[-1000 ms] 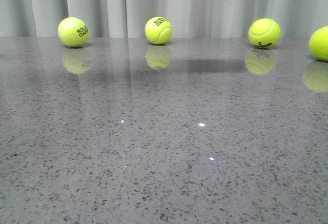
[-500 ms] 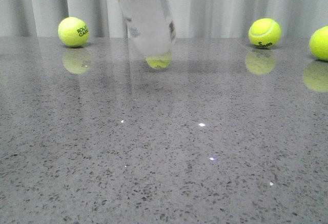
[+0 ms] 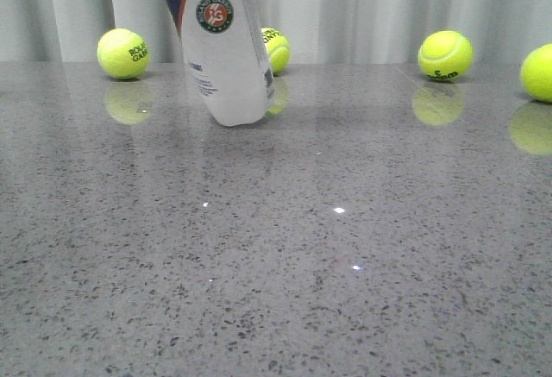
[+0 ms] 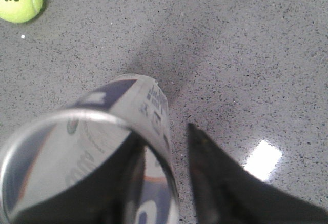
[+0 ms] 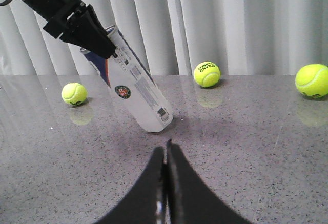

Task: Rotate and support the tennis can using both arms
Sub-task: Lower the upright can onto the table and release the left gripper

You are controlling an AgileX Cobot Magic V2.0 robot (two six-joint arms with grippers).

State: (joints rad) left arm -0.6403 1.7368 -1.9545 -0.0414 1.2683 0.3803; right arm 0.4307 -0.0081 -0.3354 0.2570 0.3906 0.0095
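— Frosted plastic, navy panel: where is the tennis can (image 3: 222, 58)?

— In my left gripper (image 4: 154, 183), held near its open silver rim (image 4: 61, 126). It leans, closed end low on the grey speckled table (image 3: 345, 248) — whether it touches the stone or hangs just above, I cannot tell. In the front view it sits at about eleven o'clock from the table's middle, its round emblem (image 3: 216, 14) facing the camera.

— How are your fingers set?

— One left finger (image 4: 215, 178) lies along the can's outer wall; the other is hidden by the tube, and the grip on it is opening. My right gripper (image 5: 165, 183) has its fingers pressed together on nothing, well apart from the can.

— Anything near?

— One tennis ball (image 3: 278, 47) just behind the can; another (image 3: 123, 53) at its nine o'clock.
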